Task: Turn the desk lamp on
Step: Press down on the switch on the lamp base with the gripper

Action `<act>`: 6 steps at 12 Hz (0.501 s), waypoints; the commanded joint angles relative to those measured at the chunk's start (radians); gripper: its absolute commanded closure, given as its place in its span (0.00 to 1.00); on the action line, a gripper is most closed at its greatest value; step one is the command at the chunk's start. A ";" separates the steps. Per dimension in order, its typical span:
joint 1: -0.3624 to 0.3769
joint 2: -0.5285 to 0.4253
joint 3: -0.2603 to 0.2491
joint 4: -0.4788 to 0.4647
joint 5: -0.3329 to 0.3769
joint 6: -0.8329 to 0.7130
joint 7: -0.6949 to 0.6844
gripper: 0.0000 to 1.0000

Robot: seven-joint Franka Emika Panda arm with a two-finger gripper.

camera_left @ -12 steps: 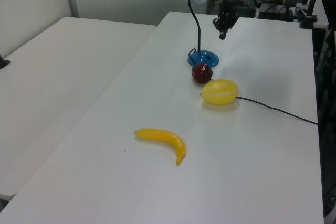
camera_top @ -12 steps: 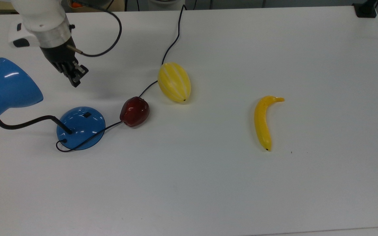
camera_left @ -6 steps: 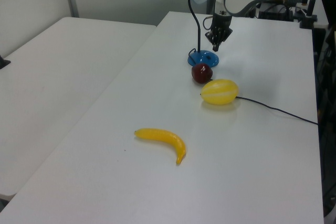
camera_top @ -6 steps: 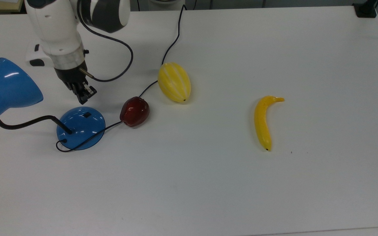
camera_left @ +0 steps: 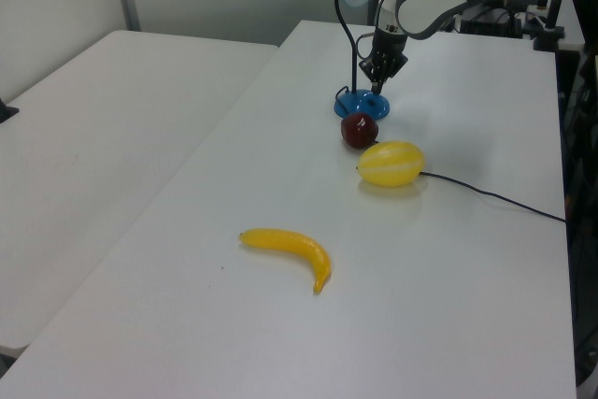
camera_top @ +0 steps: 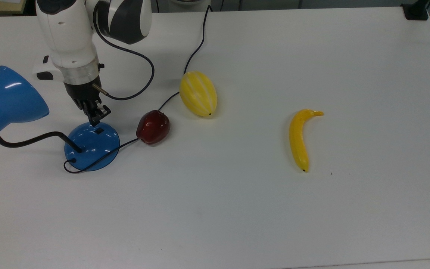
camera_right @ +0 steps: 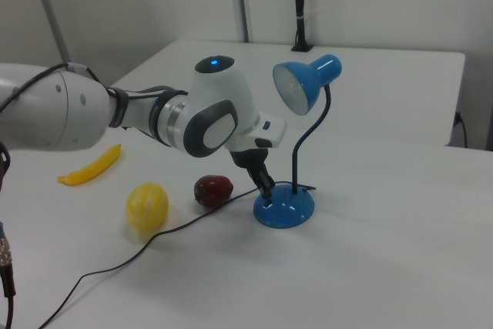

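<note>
The desk lamp stands at the top view's left: a glossy blue cone shade, a black bendy neck and a round blue base with a small black switch. My gripper points down with its fingers shut, the tip at the base's far rim, just short of the switch. In the right view the gripper touches or nearly touches the top of the base, below the shade. In the left view the gripper hangs over the base.
A dark red apple lies right of the base on the lamp's thin black cord. A yellow striped melon sits beyond it, and a banana lies further to the top view's right. The white table is bare in front.
My gripper has come down and moved toward the top view's bottom, from above the table right of the shade to the far rim of the lamp base. The lamp and fruit stayed put.
</note>
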 commanded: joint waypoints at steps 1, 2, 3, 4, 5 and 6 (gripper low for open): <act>0.025 0.007 -0.006 -0.018 -0.019 0.039 0.031 1.00; 0.027 0.016 -0.006 -0.017 -0.022 0.040 0.032 1.00; 0.027 0.021 -0.006 -0.015 -0.024 0.042 0.039 1.00; 0.027 0.022 -0.006 -0.015 -0.038 0.054 0.049 1.00; 0.027 0.024 -0.006 -0.015 -0.044 0.066 0.060 1.00; 0.027 0.030 -0.006 -0.014 -0.045 0.071 0.066 1.00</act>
